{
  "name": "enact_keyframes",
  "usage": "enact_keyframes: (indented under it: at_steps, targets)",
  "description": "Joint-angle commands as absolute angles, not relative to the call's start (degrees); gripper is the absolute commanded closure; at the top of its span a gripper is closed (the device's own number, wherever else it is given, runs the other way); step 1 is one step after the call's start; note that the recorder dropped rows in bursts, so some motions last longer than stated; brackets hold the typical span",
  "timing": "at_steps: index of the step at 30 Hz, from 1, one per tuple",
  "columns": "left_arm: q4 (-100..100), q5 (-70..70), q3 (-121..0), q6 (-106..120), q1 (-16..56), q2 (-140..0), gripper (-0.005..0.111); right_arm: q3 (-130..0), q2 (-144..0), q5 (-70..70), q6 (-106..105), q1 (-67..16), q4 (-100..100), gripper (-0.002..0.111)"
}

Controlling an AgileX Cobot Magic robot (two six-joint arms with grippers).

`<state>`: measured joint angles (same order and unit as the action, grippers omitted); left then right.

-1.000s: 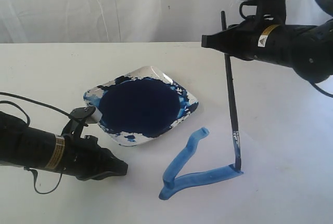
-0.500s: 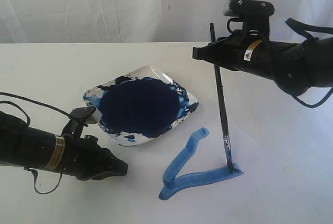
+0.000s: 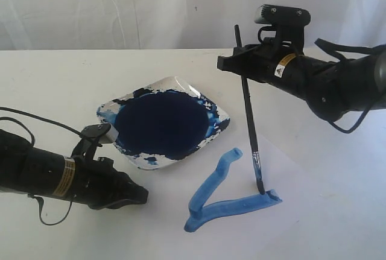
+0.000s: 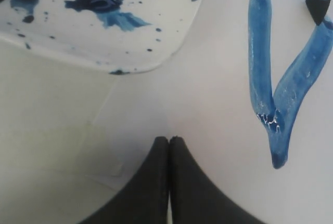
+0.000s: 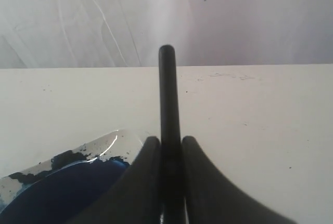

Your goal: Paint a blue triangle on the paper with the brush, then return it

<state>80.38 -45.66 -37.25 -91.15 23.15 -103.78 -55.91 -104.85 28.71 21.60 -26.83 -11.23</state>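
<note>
My right gripper point(image 3: 227, 63) is shut on the upper handle of the black brush point(image 3: 249, 118), which stands nearly upright. Its blue-stained bristles touch the right end of the lower stroke of the light-blue V point(image 3: 238, 204). Two wet strokes form a V on the white paper point(image 3: 307, 224). In the right wrist view the brush point(image 5: 167, 94) rises between the fingers of the right gripper point(image 5: 167, 143). My left gripper point(image 3: 143, 195) lies shut and empty to the left of the V. In its own view the left gripper point(image 4: 169, 140) points at bare paper to the left of the strokes point(image 4: 260, 52) and the brush tip point(image 4: 318, 5).
A white dish point(image 3: 175, 81) holding a dark navy paint pool sits left of the brush and beyond the left gripper, and shows in both wrist views point(image 4: 130, 42) point(image 5: 99, 148). A white curtain hangs behind the table. A faint paper edge runs below the dish.
My right gripper has moved left with the brush, whose tip has slid a little to the left over the lower stroke's right end. The left arm has stayed still.
</note>
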Motion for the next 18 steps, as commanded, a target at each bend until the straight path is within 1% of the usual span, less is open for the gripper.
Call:
enact_keyframes:
  at_steps: [1, 18]
  targets:
    - [80.4, -45.4, -37.3, -91.0, 23.3, -103.7, 0.107, -55.9, -105.6, 30.2, 21.6, -26.9, -11.5, 0.108]
    - [80.4, -45.4, -37.3, -91.0, 23.3, -103.7, 0.107, -55.9, -105.6, 35.0, 21.6, -26.9, -11.6, 0.108]
